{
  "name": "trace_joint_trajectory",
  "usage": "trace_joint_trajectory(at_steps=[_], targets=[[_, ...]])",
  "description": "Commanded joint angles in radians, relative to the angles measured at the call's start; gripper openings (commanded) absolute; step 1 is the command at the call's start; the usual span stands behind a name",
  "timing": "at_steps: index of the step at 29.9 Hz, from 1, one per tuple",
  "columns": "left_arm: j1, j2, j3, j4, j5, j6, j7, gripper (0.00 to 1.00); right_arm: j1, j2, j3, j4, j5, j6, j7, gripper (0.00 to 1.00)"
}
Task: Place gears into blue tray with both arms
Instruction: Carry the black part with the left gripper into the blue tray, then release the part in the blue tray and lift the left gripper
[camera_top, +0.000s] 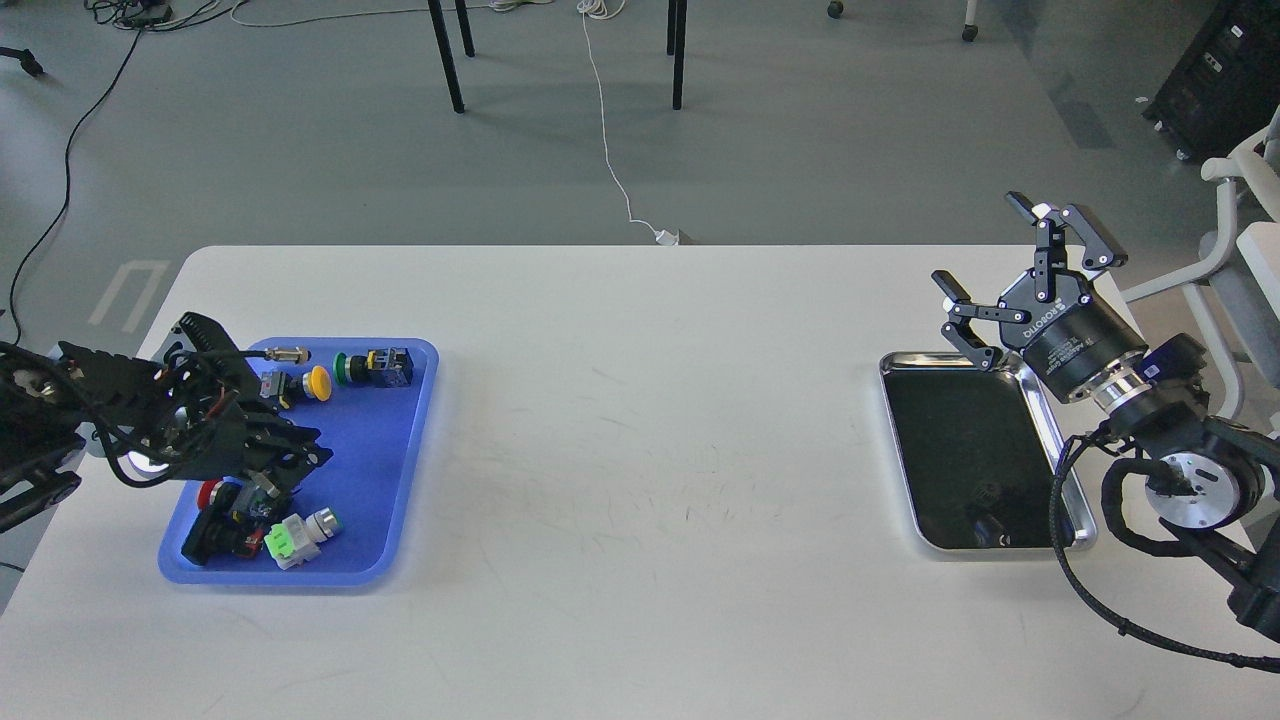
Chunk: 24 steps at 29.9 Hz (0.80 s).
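The blue tray (375, 450) lies at the table's left and holds several coloured push-button switches. My left gripper (272, 478) hangs low over the tray's left part, just above a red-capped switch (210, 492). It is dark, and its fingers cannot be told apart. My right gripper (985, 250) is open and empty, raised above the far right corner of the silver-rimmed metal tray (1085, 525). A small dark round piece (992, 527), possibly a gear, lies on that tray's black inside near its front edge. It is hard to make out.
In the blue tray are a yellow-capped switch (318, 382), a green one (352, 368) and a white and green block (290, 540). The white table (650, 450) stretches between the two trays. A chair (1240, 230) stands at the right, behind my right arm.
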Motion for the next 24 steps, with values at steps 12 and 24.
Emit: trace_joint_trajectory(at_steps=[12, 24], targets=[[-0.002, -0.037, 0.004, 0.074, 0.0, 0.004, 0.0, 0.29, -0.005, 0.004, 0.0, 0.003, 0.0, 0.0, 0.0, 0.99], [-0.039, -0.04, -0.009, 0.049, 0.0, 0.041, 0.0, 0.85, -0.005, -0.002, 0.002, 0.003, -0.002, 0.002, 0.0, 0.99]])
